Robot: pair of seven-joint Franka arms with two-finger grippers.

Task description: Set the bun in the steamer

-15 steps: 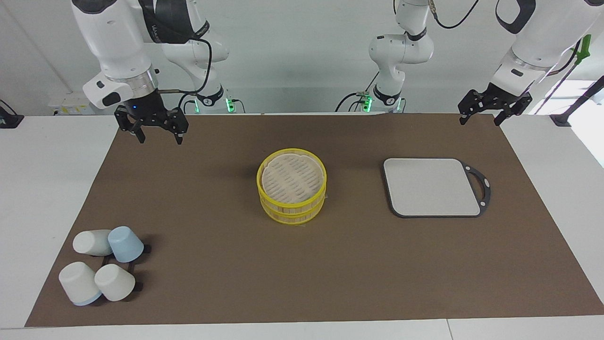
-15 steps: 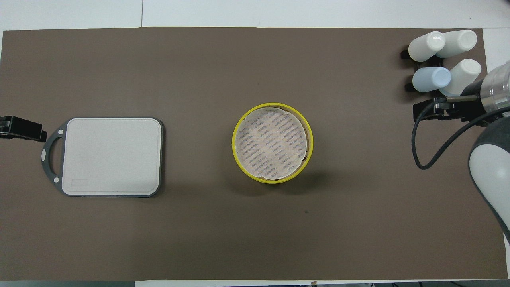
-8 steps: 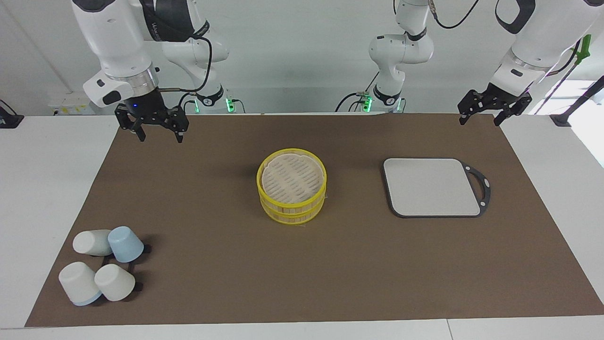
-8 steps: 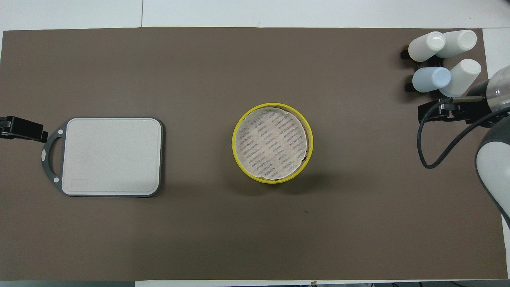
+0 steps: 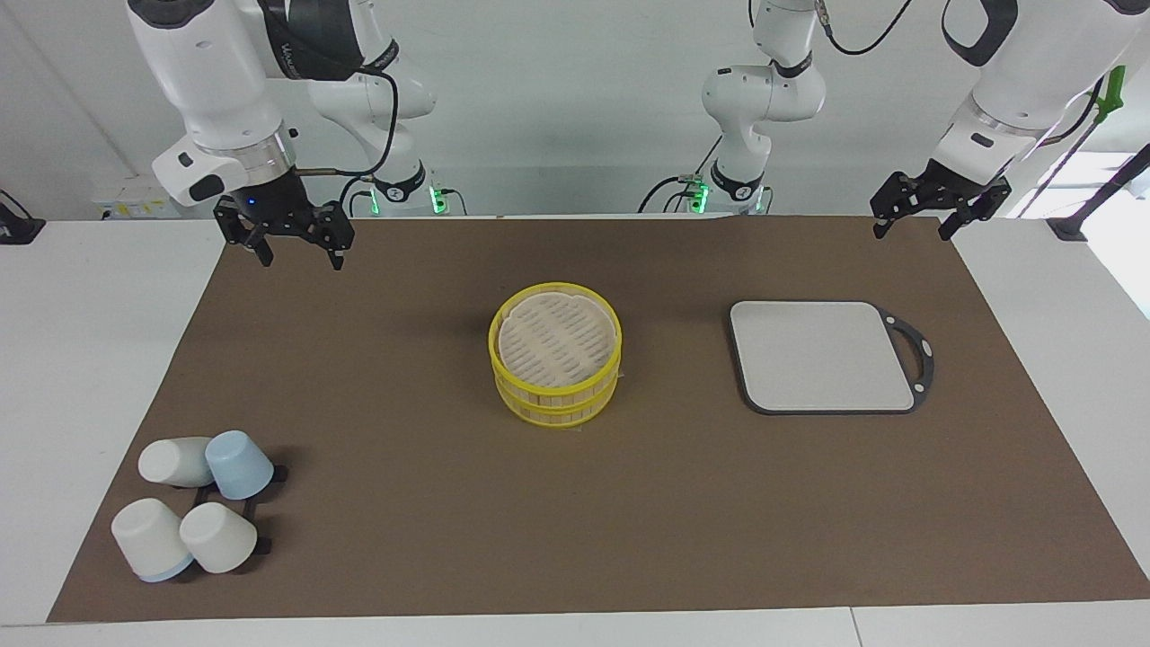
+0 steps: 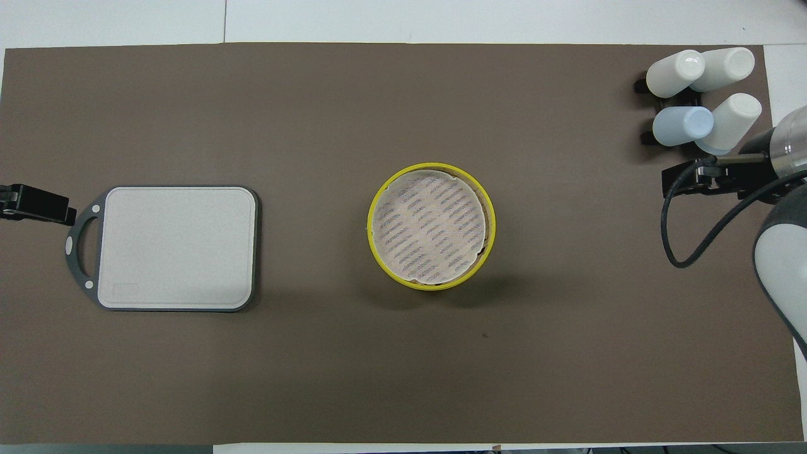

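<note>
Since a second ago my right gripper [image 5: 293,254] has drifted a little toward the right arm's end of the table; nothing else has shifted. It hangs in the air over the brown mat toward the right arm's end, fingers spread wide, holding nothing. Left gripper [image 5: 909,225] waits over the middle of the mat's edge at the left arm's end, also spread open and empty.

On to the steamer [image 5: 556,367]: round, two stacked bamboo tiers with bright yellow rims, sitting mid-mat. From overhead I see its top [image 6: 430,227] covered by a pale disc with rows of dark slat marks, seated slightly off-centre so a sliver of tan shows at one edge. I can't find the bun in either view; whether it sits inside the steamer I can't tell, since the pale disc hides the inside.

Overhead, the left gripper is cut off at the frame's edge, only a black tip [image 6: 34,205] showing beside the board's handle. The right arm's wrist and its cable cover part of the mat near the cups.

Around it: a grey cutting board [image 5: 822,357] with a dark looped handle lies flat toward the left arm's end, well apart from the steamer. Four upturned cups [image 5: 193,503], three white and one pale blue, lean on a small black rack at the right arm's end, farther from the robots than the steamer. Nothing stands close around the steamer.
</note>
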